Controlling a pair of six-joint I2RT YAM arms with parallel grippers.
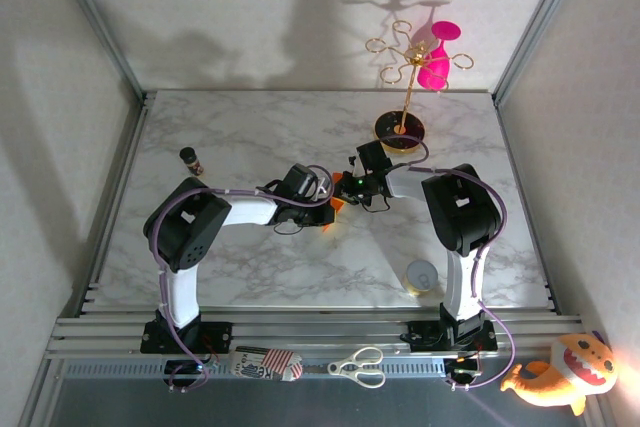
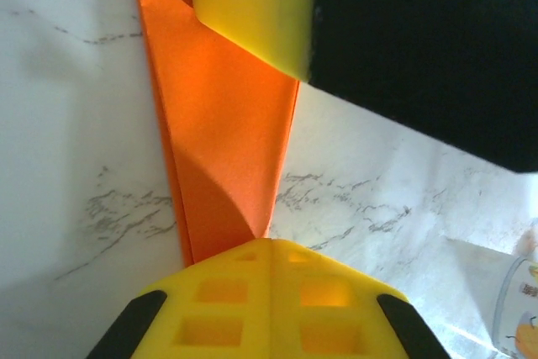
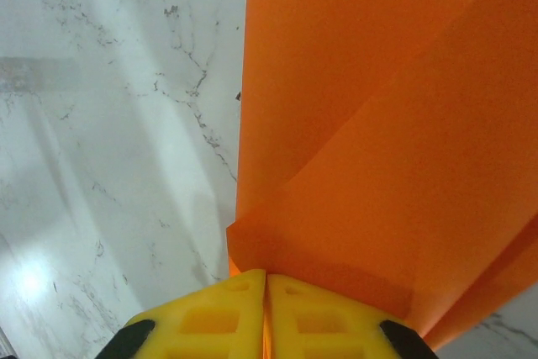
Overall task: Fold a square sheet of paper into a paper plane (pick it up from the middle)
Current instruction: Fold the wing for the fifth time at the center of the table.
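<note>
Left hand (image 1: pixel 322 212) and right hand (image 1: pixel 345 190) meet nose to nose near the middle of the desk (image 1: pixel 250 277) in the top view, slightly toward its far edge; a sliver of the orange paper (image 1: pixel 338 205) shows between them, so it is pinched from both sides.

On the left wrist camera, the left hand (image 2: pixel 269 245) has its fingers pressed together on the near end of the orange paper (image 2: pixel 227 124), which runs away as a narrow strip with lengthwise creases; a yellow finger (image 2: pixel 252 6) of the right hand grips its far end.

From the right wrist, the right hand (image 3: pixel 266 279) holds the orange paper (image 3: pixel 378 140) between slightly parted fingers, layers overlapping at a slant.

Judging by this, pickup and some lengthwise folds are done; the layers look loose, and pressed creases and wings seem left.
</note>
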